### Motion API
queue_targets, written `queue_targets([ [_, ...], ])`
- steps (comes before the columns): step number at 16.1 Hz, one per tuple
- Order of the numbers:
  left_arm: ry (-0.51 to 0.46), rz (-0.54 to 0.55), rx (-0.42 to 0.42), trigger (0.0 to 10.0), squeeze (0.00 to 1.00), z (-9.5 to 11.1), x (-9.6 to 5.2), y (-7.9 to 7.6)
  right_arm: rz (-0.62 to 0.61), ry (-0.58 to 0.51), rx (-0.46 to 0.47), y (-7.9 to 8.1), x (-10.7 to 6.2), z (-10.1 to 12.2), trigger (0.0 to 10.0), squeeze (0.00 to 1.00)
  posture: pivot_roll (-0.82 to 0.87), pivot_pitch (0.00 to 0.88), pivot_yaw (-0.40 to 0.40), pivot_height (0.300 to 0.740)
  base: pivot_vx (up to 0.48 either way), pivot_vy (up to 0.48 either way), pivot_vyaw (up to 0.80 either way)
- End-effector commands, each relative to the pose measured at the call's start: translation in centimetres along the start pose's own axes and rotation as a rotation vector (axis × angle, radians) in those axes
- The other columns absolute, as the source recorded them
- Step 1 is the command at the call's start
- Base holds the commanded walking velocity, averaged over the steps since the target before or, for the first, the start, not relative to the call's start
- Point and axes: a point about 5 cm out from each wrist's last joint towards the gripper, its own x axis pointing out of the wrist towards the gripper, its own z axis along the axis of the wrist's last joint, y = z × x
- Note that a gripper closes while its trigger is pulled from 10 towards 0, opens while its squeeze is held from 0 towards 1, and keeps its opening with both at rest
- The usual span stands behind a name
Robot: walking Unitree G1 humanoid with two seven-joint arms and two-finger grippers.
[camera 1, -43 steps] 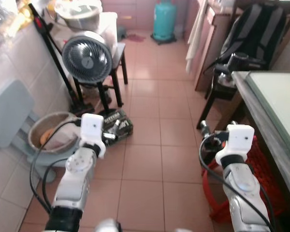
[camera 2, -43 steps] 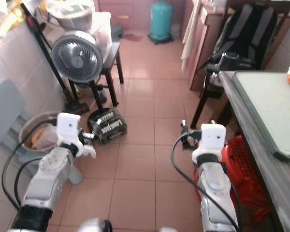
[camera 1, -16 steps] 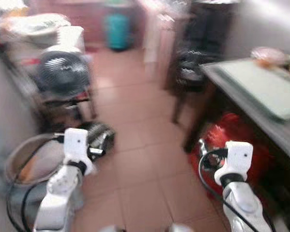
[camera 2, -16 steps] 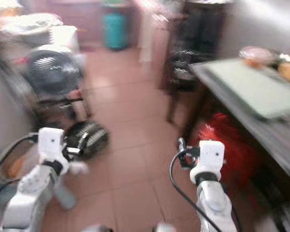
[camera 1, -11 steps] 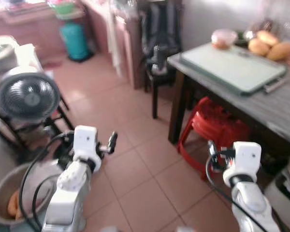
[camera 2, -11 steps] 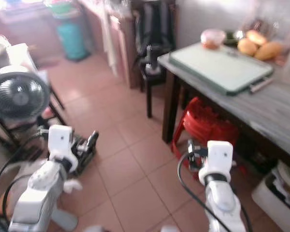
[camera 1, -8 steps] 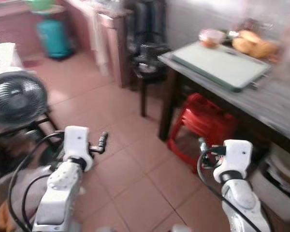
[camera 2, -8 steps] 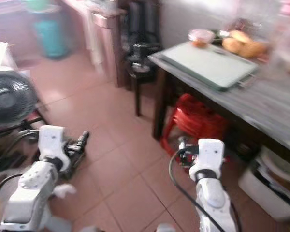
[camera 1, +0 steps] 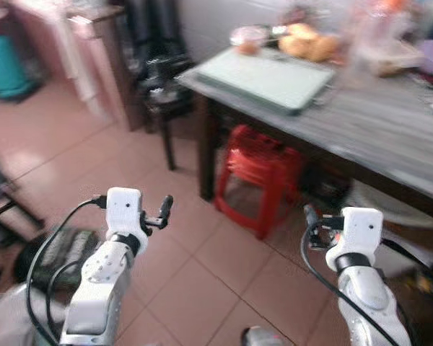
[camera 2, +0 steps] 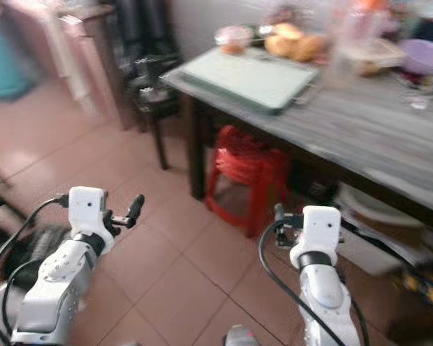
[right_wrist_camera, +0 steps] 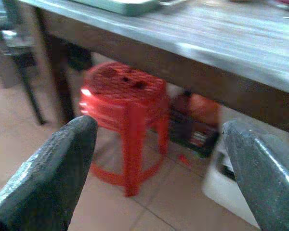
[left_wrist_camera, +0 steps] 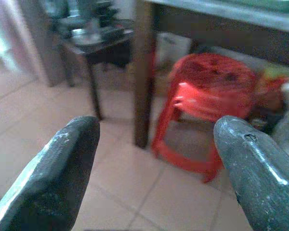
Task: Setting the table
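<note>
Table (camera 1: 390,137): grey wood, ahead of my right claw.
On it: green board (camera 1: 267,76), bread (camera 1: 308,45), bowl (camera 1: 247,37).

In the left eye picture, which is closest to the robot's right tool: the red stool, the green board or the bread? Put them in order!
From the right tool:
1. Stool, under the table, just ahead.
2. Board, on the table's near corner.
3. Bread, behind the board, by the wall.

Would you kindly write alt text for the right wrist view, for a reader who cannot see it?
Between the right gripper's two open black fingers, a stack of red plastic stools stands on the tiled floor under a grey wooden table. A white box sits on the floor to the right of the stools; the picture is slightly blurred.
</note>
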Motion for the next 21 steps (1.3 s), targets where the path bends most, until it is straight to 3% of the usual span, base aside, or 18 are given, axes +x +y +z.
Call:
queue_targets([
  [1, -0.003, -0.001, 0.004, 10.0, 0.0, 0.22, -0.04, 0.19, -0.004, 0.002, 0.002, -0.02, 0.0, -0.07, 10.0, 0.0, -0.05, 0.0, 0.037, 0.74, 0.0, 0.386, -0.8],
  [4, 0.004, 0.003, 0.01, 10.0, 0.0, 0.04, -0.09, 0.2, -0.008, 0.004, -0.003, -0.15, -0.05, -0.13, 10.0, 0.0, -0.05, 0.0, 0.037, 0.74, 0.0, 0.376, -0.8],
  [21, -0.018, 0.012, 0.028, 10.0, 0.0, 0.42, 0.33, 0.15, -0.032, 0.003, -0.005, -0.37, 0.0, -0.14, 10.0, 0.0, -0.06, 0.0, 0.04, 0.74, 0.0, 0.0, -0.74],
])
